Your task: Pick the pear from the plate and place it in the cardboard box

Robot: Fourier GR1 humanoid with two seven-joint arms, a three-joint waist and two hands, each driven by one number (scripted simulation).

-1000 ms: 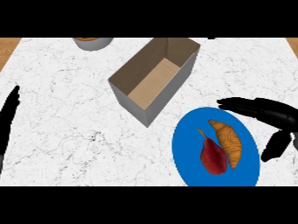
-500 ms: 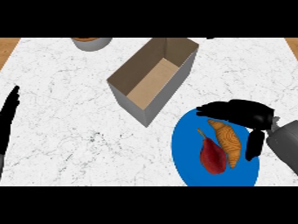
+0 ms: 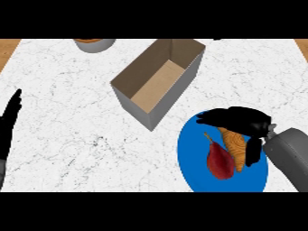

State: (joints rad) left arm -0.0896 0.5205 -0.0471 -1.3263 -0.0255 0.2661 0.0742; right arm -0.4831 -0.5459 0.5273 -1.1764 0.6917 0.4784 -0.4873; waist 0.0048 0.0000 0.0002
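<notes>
Head view: pear (image 3: 219, 161) on blue plate (image 3: 191, 153), cardboard box (image 3: 157, 80) apart.

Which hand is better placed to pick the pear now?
The right hand: it is over the plate, fingers curved above the pear. The left hand rests open at the left edge.

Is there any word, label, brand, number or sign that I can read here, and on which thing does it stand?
None. No text shows on the cardboard box, the blue plate, the food on it, the counter, the bowl at the top edge, or either hand.
</notes>
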